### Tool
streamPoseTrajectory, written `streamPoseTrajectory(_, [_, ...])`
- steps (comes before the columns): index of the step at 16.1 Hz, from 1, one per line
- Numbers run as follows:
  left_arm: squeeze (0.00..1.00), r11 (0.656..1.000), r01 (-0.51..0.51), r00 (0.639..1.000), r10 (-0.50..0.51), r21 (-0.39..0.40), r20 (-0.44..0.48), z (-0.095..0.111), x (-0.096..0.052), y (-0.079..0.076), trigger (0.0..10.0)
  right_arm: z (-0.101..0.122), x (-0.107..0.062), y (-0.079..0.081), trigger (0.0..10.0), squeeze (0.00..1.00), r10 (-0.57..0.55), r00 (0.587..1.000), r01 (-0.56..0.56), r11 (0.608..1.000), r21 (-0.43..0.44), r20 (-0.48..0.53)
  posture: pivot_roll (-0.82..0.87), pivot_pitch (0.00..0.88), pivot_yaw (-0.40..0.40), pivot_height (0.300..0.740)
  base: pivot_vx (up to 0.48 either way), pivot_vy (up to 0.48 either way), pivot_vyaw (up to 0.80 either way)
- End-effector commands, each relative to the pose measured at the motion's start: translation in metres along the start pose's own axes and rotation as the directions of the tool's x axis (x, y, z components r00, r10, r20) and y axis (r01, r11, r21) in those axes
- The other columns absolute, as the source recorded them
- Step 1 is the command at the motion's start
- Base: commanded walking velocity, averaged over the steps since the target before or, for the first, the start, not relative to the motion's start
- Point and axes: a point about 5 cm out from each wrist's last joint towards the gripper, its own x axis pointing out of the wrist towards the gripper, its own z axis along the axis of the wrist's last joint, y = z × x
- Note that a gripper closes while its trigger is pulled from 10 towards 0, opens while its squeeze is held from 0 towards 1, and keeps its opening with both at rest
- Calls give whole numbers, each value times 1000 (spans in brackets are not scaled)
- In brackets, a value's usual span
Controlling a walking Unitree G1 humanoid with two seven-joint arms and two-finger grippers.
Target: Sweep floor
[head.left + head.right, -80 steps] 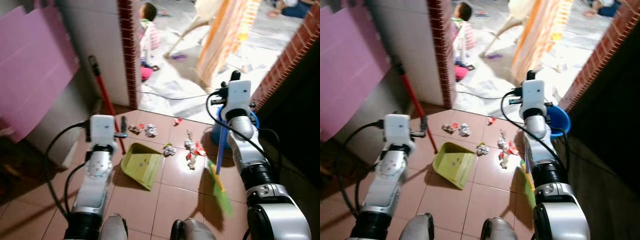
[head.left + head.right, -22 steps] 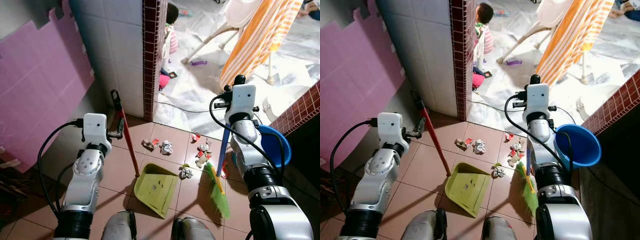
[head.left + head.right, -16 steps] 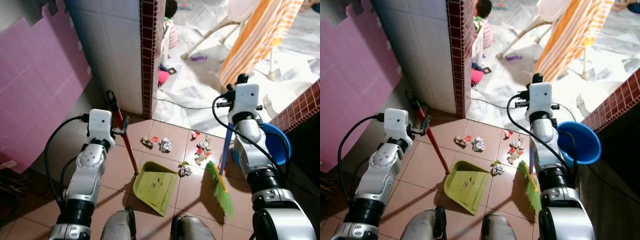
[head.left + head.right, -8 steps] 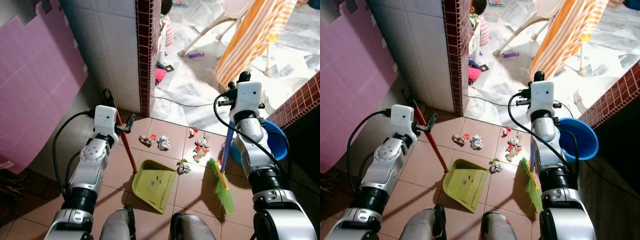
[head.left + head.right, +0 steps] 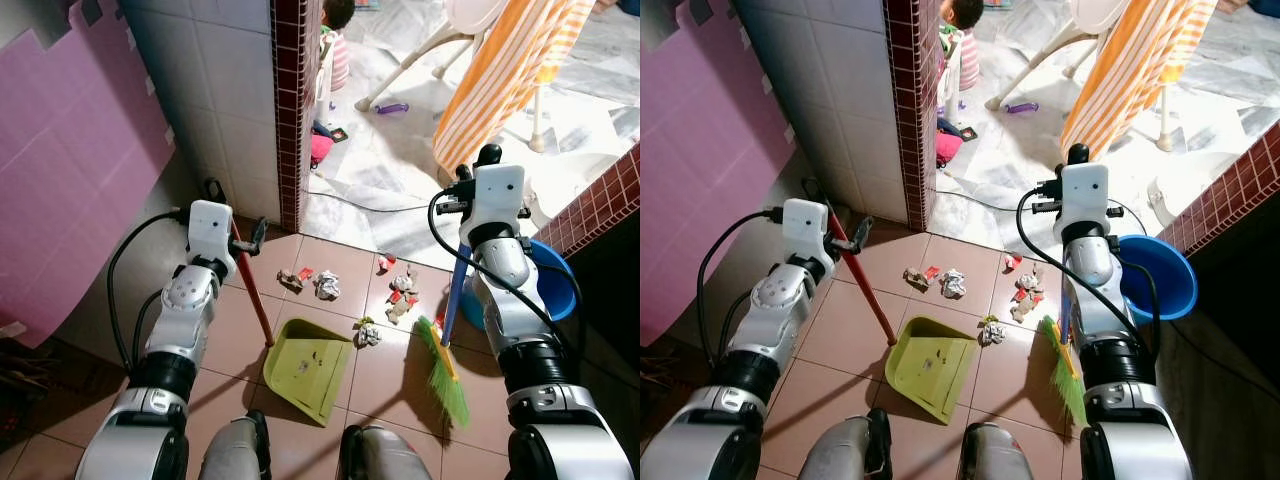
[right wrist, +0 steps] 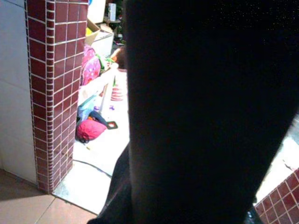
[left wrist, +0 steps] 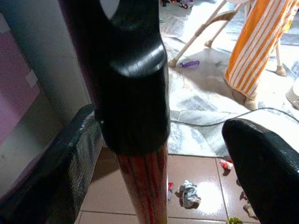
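Left gripper (image 5: 247,243): jaws apart around the dustpan handle (image 5: 252,296).
Right gripper (image 5: 462,200): jaws' state unclear.
Advice: flick the broom (image 5: 441,352) gently, driving scraps (image 5: 327,286) toward the dustpan (image 5: 306,367).

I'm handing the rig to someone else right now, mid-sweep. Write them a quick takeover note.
Left gripper: fingers either side of the dustpan's red handle, one finger standing off it, so not clamped. The green dustpan sits on the floor tiles, mouth toward the litter.
Right gripper: at the top of the broom's blue handle; I cannot tell how its fingers stand. The green bristles are on the floor to the right of the dustpan.
Done: nothing much in the pan.
Left: crumpled paper and scraps lie past the pan, one wad near its lip. A blue basin stands behind the right arm.
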Motion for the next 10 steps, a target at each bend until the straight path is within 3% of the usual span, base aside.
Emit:
streamPoseTrajectory(1, [0,1000,-1,1000,1,4,2,0,1,4,10000,1,-2,-7,10000,0,-9,1000,9,1000,-29,-2,-91,198,-49,740,0,0,0])
streamPoseTrajectory(8, [0,999,25,999,-26,33,32,2,5,8,10000,2,-3,-10,10000,0,-12,1000,12,999,-36,-3,-112,201,-51,740,0,0,0])
streamPoseTrajectory(9, [0,999,27,999,-29,36,35,2,5,8,8902,2,-3,-10,10000,0,-12,1000,12,999,-37,-4,-113,201,-52,740,0,0,0])
streamPoseTrajectory(10, [0,999,31,999,-32,36,41,2,6,8,196,2,-3,-10,10000,0,-12,1000,12,999,-37,-5,-113,201,-52,740,0,0,0])
